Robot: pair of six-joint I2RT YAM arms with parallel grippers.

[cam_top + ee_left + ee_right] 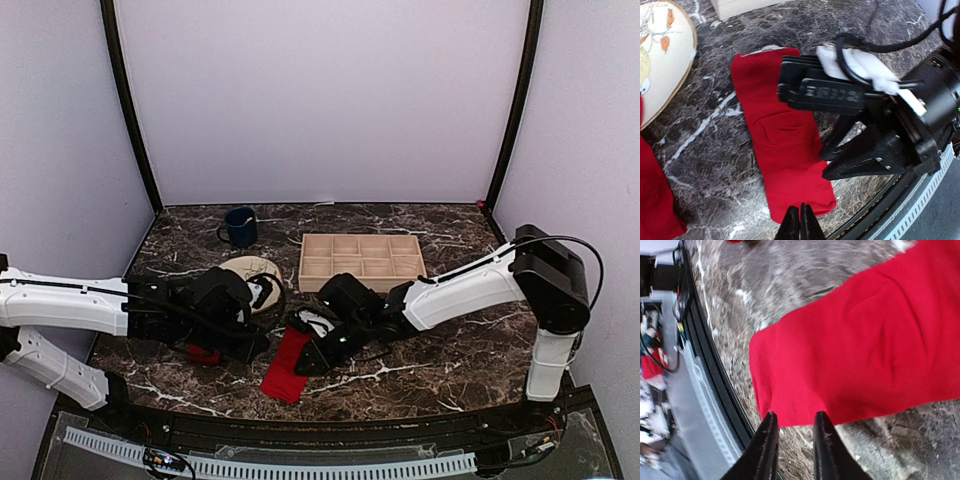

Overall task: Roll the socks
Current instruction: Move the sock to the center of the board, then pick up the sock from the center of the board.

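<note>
You see the flat sock [785, 145] as matt red knit cloth, faintly creased. Table [705, 130]: polished dark marble look, white veins. Tray [303, 262] at 1 o'clock from the sock: pale bare wood. Plate [670, 65]: smooth glazed beige.

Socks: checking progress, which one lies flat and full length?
The middle sock, between the two arms: a long flat strip near the front edge. The other sock shows only as a small red patch under the left arm.
</note>
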